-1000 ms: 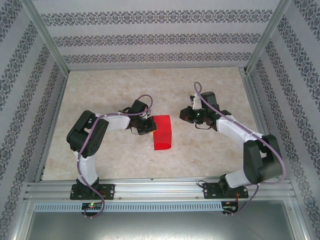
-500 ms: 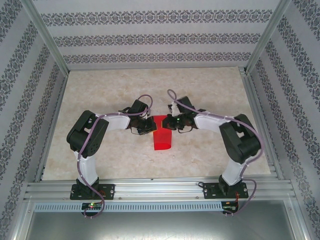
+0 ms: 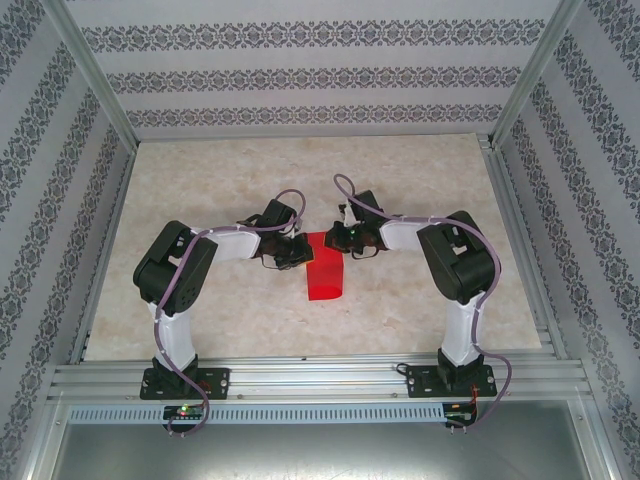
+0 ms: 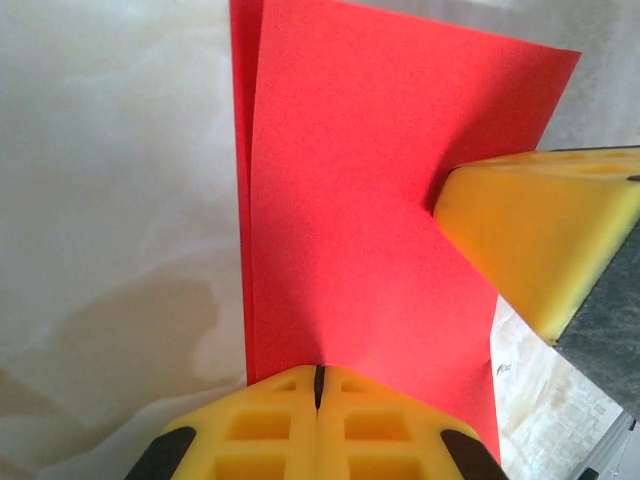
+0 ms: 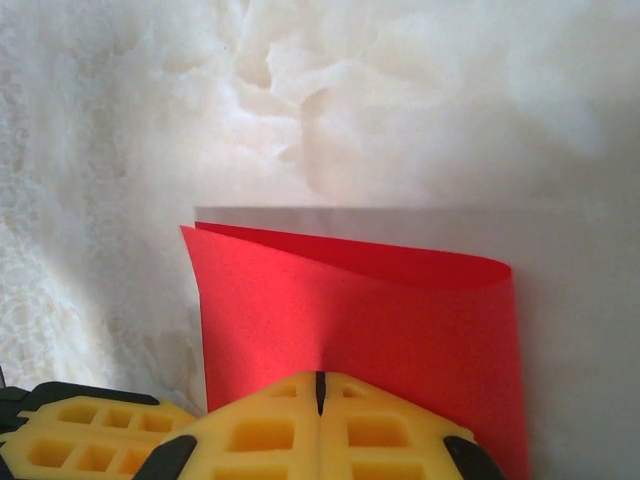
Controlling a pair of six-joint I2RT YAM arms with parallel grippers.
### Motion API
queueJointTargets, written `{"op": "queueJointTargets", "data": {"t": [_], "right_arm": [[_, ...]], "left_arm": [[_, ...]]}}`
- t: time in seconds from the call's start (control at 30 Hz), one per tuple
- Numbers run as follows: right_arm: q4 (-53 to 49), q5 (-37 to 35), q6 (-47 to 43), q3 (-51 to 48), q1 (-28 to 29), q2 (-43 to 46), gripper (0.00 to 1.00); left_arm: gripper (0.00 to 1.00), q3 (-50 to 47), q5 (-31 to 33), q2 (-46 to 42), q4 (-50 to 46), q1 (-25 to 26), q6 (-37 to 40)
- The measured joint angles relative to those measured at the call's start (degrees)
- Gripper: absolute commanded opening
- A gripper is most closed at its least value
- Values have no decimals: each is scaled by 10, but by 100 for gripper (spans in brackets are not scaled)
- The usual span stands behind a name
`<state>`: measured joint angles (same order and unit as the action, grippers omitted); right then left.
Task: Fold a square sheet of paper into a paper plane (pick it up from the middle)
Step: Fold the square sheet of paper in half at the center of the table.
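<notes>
The left pincer (image 3: 293,251) is pressed together, its tips at the left edge of the red sheet (image 3: 324,278). The right pincer (image 3: 341,240), also pressed together, meets the sheet's far right corner. The sheet lies folded double on the desk (image 3: 220,180) between the arms, its upper layer bowing up slightly. Whether either pincer has paper caught between its tips I cannot tell.

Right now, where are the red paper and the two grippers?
paper (image 3: 325,278), top view, its near half.
left gripper (image 4: 318,372), left wrist view, where fingertips meet.
right gripper (image 5: 320,378), right wrist view, where fingertips meet.
</notes>
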<state>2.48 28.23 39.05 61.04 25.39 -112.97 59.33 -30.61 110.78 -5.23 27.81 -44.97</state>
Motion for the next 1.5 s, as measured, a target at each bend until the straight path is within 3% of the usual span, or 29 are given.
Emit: {"op": "queueJointTargets", "data": {"t": [0.3, 0.43, 0.7, 1.0, 1.5], "right_arm": [[-9, -8, -15, 30, -92, -16, 0], [-18, -28, -17, 23, -106, 1, 0], [-23, -31, -6, -58, -33, 123, 0], [-27, -26, 33, -90, 64, 108, 0], [-52, -3, 20, -81, 59, 78, 0]], "left_arm": [[0, -9, 0, -3, 12, 0, 0], [0, -9, 0, -3, 13, 0, 0], [0, -11, 4, -6, 14, 1, 0], [0, -16, 13, -15, 19, 4, 0], [0, -18, 14, -16, 25, 4, 0]]}}
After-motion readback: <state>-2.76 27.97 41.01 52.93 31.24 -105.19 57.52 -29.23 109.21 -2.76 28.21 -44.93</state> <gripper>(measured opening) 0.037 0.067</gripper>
